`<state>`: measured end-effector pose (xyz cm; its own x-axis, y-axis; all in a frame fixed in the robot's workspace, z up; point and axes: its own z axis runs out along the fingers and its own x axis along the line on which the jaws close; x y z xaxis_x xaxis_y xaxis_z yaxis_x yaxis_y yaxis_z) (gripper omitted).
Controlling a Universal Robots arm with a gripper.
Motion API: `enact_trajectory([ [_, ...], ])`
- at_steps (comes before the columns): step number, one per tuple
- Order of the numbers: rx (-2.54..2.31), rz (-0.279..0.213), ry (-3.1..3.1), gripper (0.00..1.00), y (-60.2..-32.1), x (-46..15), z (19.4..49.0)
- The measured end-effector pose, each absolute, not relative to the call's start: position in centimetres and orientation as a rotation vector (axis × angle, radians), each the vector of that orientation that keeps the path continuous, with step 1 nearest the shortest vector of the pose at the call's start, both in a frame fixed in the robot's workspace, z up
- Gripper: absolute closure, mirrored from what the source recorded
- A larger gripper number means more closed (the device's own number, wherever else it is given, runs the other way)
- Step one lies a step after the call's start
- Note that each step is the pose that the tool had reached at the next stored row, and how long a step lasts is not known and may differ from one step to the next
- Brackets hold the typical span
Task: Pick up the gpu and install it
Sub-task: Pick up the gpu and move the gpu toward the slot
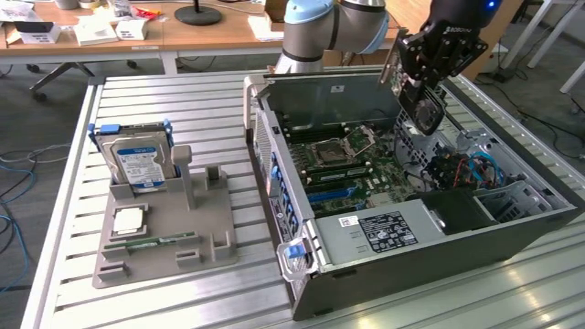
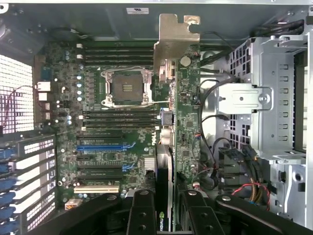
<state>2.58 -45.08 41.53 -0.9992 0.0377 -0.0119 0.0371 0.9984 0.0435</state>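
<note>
Near end of gpu (image 2: 164, 171) behind jaws

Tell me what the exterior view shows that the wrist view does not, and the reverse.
Exterior view adds: the hard drive and the memory stick on the grey holder, standing on the slatted table beside the open computer case. Wrist view adds: the gpu seen edge-on, its metal bracket hanging over the motherboard, and a white slot. Both share: the end effector shut on the gpu above the motherboard, and the CPU socket.
</note>
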Motion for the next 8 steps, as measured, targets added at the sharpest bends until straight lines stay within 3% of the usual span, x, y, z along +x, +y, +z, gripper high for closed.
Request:
enact_trajectory([
  [8, 0.058, 0.068, 3.128, 0.74, -45.1, 5.1, 41.5],
])
